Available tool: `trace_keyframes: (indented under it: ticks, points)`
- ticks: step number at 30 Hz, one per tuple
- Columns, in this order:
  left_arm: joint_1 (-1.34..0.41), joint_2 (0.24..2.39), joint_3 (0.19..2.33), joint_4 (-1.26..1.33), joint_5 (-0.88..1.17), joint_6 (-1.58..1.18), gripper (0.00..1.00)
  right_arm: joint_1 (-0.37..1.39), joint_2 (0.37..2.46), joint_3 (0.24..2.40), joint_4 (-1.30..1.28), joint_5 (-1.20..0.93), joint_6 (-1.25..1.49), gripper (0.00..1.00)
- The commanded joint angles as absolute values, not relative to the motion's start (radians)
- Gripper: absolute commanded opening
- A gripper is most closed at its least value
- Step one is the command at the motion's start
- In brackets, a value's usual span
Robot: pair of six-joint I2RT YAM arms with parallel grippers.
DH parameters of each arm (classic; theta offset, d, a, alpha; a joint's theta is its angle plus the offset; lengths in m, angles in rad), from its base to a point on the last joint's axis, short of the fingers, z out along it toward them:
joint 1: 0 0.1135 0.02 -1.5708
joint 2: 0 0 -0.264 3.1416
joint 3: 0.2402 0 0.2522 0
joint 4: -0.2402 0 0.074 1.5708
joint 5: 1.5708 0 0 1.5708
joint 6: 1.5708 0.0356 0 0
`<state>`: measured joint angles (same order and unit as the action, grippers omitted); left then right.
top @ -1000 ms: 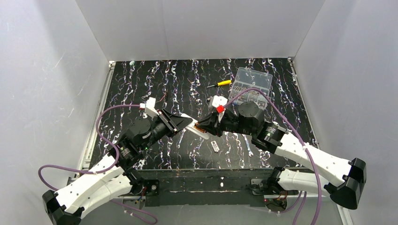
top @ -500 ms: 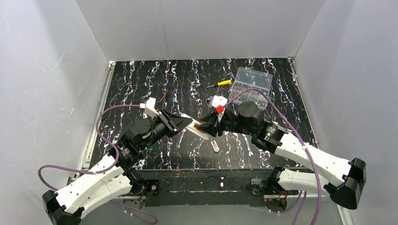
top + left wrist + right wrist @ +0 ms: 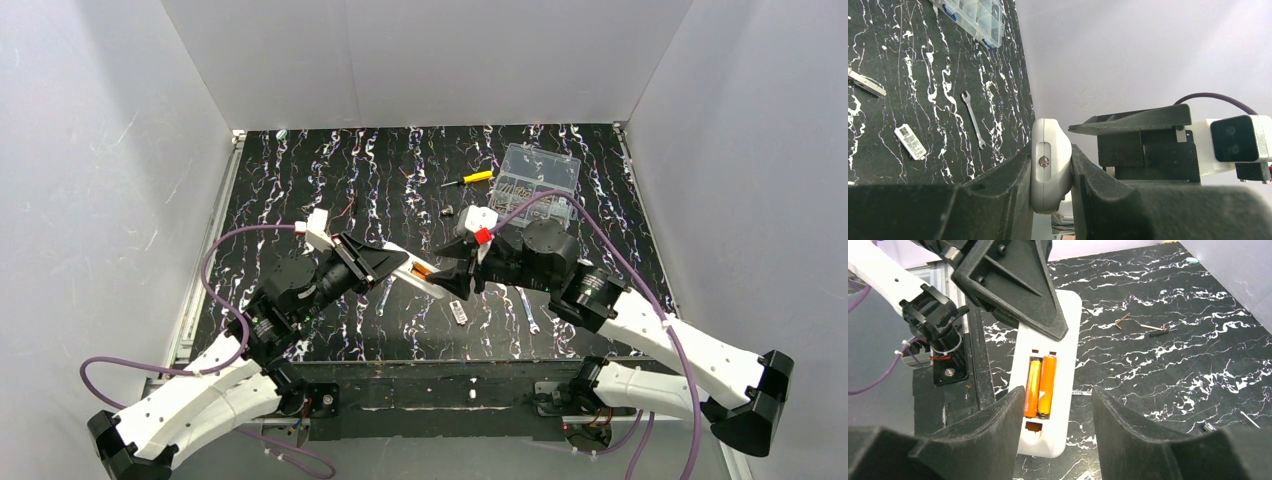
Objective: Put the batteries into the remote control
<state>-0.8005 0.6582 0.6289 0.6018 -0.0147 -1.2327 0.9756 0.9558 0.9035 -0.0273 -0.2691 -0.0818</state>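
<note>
Remote control (image 3: 1066, 382), pinched in left hand (image 3: 396, 265) — batteries (image 3: 1040, 387) inside

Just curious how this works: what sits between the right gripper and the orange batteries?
Nothing. In the right wrist view the batteries lie uncovered in the remote control, seen straight through the gap of the open right gripper.

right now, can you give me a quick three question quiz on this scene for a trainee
1. True or false: the right pincer holds a battery.
2. How many batteries lie in the open compartment of the remote? A none, B one, C two.
3. Fill in: the left pincer is shut on the ____.
Key: 1 false; 2 C; 3 remote.
</note>
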Motion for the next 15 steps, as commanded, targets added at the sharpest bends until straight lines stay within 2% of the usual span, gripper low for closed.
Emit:
trace_keyframes:
  ticks: [1, 6, 15]
  points:
    - [-0.799, 0.629, 0.634, 0.637, -0.015, -1.244, 0.00, 0.974, 0.916, 0.950, -0.010, -0.322, -0.071, 0.60]
    - [-0.800, 0.623, 0.648, 0.550, 0.035, -1.220, 0.00, 0.974, 0.881, 0.959, -0.013, -0.351, -0.105, 0.63]
    - [-0.800, 0.661, 0.684, 0.469, 0.192, -1.198, 0.00, 0.974, 0.828, 0.996, -0.186, -0.485, -0.320, 0.69]
